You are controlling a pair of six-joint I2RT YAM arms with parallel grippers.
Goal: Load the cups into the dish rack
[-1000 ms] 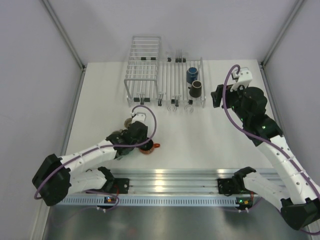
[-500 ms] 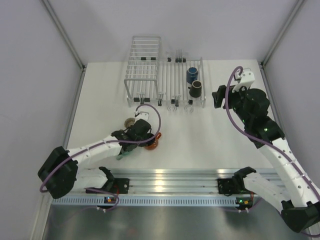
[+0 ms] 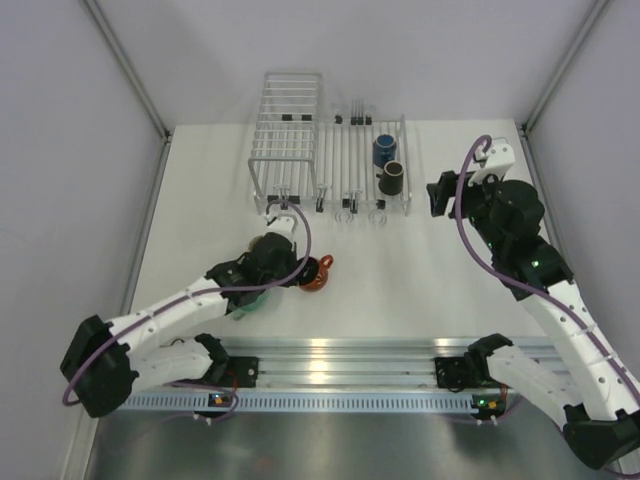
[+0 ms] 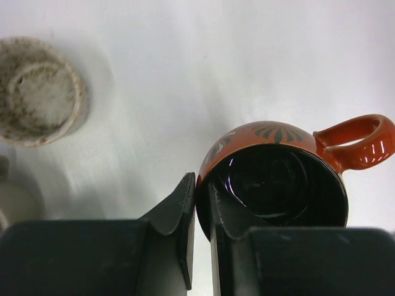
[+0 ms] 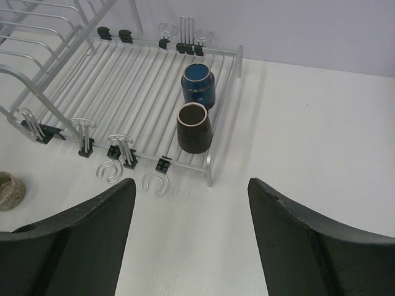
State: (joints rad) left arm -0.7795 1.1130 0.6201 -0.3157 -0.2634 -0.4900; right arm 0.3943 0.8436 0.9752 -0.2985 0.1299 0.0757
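Note:
My left gripper (image 4: pixel 202 203) is shut on the rim of the orange-red cup (image 4: pixel 278 179), one finger inside its dark bowl and one outside; its handle points right. From above, that cup (image 3: pixel 316 273) hangs at the left gripper (image 3: pixel 303 272), in front of the dish rack (image 3: pixel 350 150). A dark blue cup (image 5: pixel 197 83) and a brown cup (image 5: pixel 194 126) stand at the right end of the dish rack (image 5: pixel 123 80). Beside it, my right gripper (image 5: pixel 191 185) is open with nothing between its fingers. A beige cup (image 4: pixel 40 89) stands upright on the table. A mint-teal cup (image 3: pixel 250 301) is half hidden under the left arm.
A taller wire basket (image 3: pixel 287 135) stands left of the rack. Loose metal hooks (image 5: pixel 154 183) lie at the rack's near edge. The side walls close in the table left and right, and the arms' mounting rail (image 3: pixel 340 365) runs along the near edge.
The left gripper has shut on the orange-red cup and carried it right and towards the rack. The right arm has barely shifted.

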